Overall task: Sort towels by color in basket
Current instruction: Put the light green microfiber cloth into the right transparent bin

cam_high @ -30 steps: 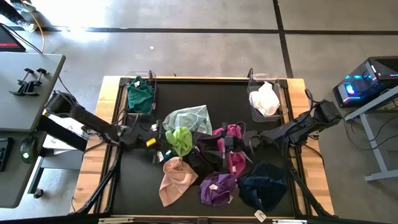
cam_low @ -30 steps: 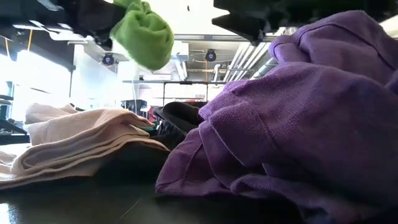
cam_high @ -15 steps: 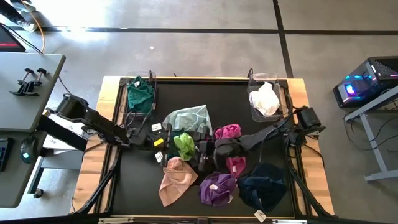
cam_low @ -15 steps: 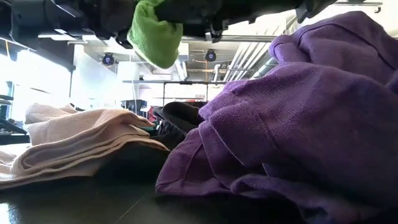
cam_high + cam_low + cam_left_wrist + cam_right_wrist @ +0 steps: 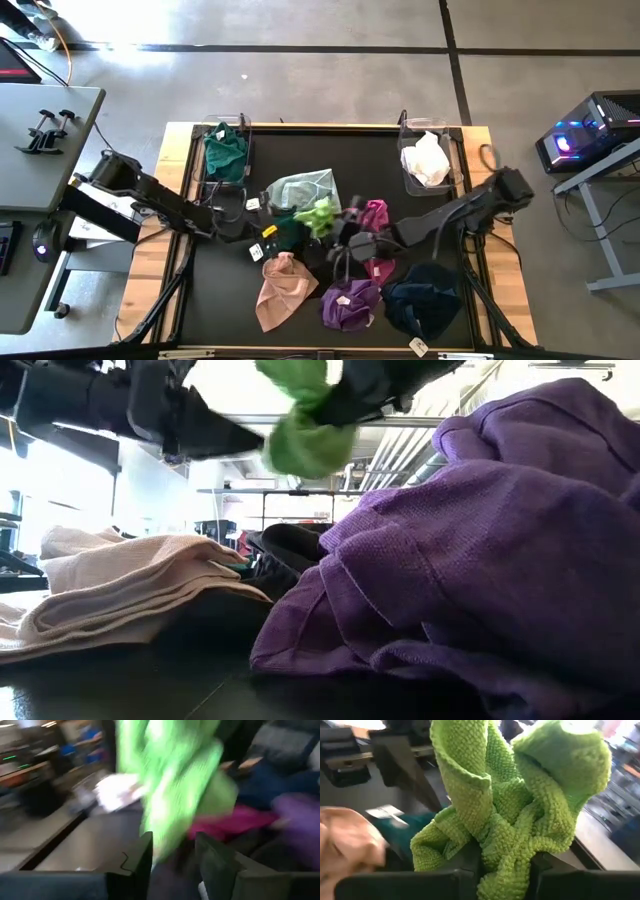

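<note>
Handoff going on above the black towel point(image 5: 290, 236): right claw point(image 5: 502, 870) is pinched on the lime towel's point(image 5: 318, 214) bottom end, left claw point(image 5: 172, 852) hangs part-open just beside it, so right's the arm that's carrying.

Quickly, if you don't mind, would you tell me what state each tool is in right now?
Left tool: open, its fingers apart just short of the hanging lime towel.
Right tool: closed on the lime towel, holding it above the pile.
</note>
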